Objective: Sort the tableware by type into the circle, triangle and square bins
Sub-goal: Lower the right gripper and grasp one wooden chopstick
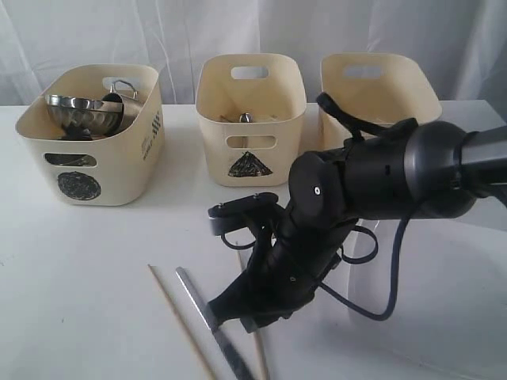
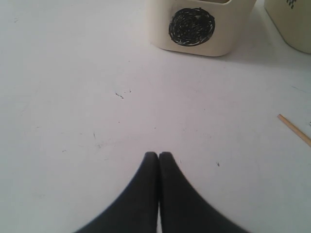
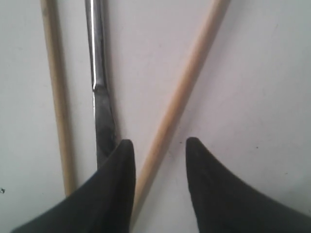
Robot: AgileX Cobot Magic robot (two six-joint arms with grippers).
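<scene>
My right gripper (image 3: 159, 143) is open, low over the table, with its fingers on either side of one wooden chopstick (image 3: 180, 92). The steel knife (image 3: 99, 97) lies just outside one finger, and a second chopstick (image 3: 57, 97) lies beyond it. In the exterior view the right gripper (image 1: 238, 313) hangs over the knife (image 1: 207, 317) and chopsticks (image 1: 178, 321) at the front. The circle bin (image 1: 91, 142) holds a steel bowl (image 1: 83, 112) and a mug (image 1: 123, 87). The triangle bin (image 1: 249, 119) holds cutlery (image 1: 244, 118). My left gripper (image 2: 159, 154) is shut and empty over bare table.
A third cream bin (image 1: 376, 95) stands at the back right, its mark hidden behind the right arm. A large white plate (image 1: 444, 348) lies at the front right under the arm. The circle bin (image 2: 194, 29) stands ahead of the left gripper, a chopstick tip (image 2: 294, 130) off to one side.
</scene>
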